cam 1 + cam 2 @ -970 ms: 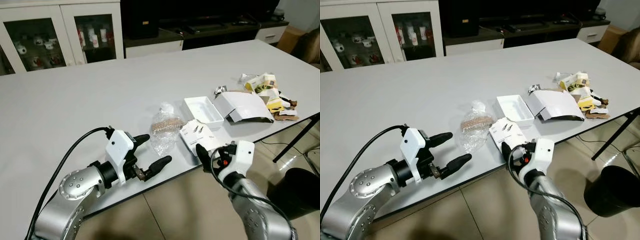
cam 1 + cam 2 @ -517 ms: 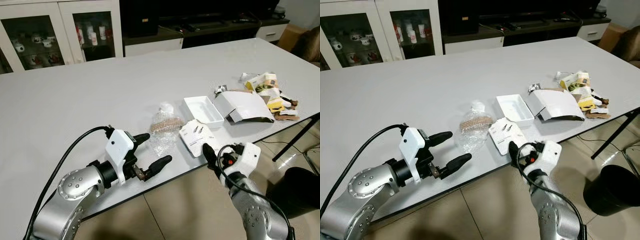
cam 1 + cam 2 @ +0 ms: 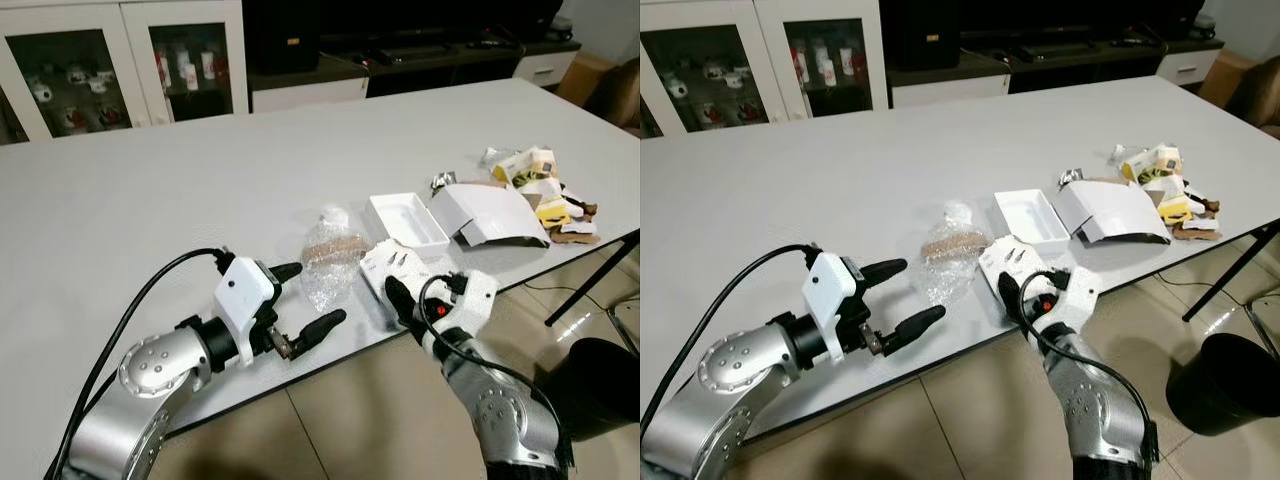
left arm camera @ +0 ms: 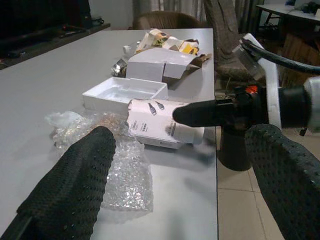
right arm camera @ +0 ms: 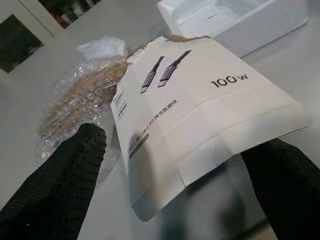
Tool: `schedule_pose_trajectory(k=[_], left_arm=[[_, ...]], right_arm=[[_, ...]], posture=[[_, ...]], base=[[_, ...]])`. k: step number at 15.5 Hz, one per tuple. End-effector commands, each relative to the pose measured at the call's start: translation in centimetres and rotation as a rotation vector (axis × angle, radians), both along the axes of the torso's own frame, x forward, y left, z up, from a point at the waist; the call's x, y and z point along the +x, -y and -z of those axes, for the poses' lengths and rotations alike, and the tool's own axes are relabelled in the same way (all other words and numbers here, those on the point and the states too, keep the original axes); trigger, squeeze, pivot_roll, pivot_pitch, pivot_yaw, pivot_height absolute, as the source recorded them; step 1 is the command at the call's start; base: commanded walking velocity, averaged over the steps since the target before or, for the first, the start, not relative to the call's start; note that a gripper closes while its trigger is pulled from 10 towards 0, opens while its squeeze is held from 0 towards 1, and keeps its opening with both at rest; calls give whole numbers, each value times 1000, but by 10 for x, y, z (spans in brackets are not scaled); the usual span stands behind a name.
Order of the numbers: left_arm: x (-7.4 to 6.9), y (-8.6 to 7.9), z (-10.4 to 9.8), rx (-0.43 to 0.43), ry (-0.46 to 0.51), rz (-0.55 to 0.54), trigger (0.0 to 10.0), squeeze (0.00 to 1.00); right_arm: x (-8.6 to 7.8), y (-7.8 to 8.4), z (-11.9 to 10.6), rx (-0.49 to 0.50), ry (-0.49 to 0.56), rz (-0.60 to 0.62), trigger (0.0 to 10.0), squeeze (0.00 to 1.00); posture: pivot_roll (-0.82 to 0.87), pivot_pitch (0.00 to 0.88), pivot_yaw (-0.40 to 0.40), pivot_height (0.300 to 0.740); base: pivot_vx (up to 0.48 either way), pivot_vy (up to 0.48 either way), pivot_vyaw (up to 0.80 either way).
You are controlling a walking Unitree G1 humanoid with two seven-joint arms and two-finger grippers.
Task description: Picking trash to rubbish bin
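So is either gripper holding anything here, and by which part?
Nothing is held. The right gripper straddles the white cable packet's near end, open; the left gripper is open.

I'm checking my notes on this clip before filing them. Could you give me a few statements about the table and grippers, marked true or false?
1. The right gripper has its fingers open around the white cable packet. True.
2. The left gripper is shut on the bubble wrap. False: it is open, beside it.
3. The rubbish bin stands on the table. False: on the floor.
4. The white tray lies beyond the packet. True.
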State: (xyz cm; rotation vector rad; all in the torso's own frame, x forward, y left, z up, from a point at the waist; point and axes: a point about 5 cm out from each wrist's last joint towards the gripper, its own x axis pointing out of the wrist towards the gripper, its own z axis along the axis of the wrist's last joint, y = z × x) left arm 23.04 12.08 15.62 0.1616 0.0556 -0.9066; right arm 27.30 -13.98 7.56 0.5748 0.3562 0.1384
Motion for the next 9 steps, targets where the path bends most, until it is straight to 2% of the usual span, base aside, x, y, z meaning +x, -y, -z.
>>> schedule_pose_trajectory(k=[1, 3, 5, 9], left_arm=[[-2, 4, 0, 25, 15, 29, 10000, 0], [-4, 4, 1, 29, 11, 29, 10000, 0], [-5, 6, 0, 38, 18, 43, 10000, 0], [-5, 7, -2, 20, 18, 39, 10000, 0]], right_arm=[[4, -2, -1, 4, 13, -4, 10000, 0], [13, -3, -2, 58, 9, 26, 10000, 0], [18, -2, 2, 153, -38, 111, 10000, 0], [19, -10, -3, 168, 0, 55, 10000, 0]], posture=[[26, 0, -83, 740], [30, 0, -80, 740], [35, 0, -81, 740], [34, 0, -80, 740]], base=[[0, 0, 0], [0, 0, 0], [0, 0, 0], [0, 0, 0]])
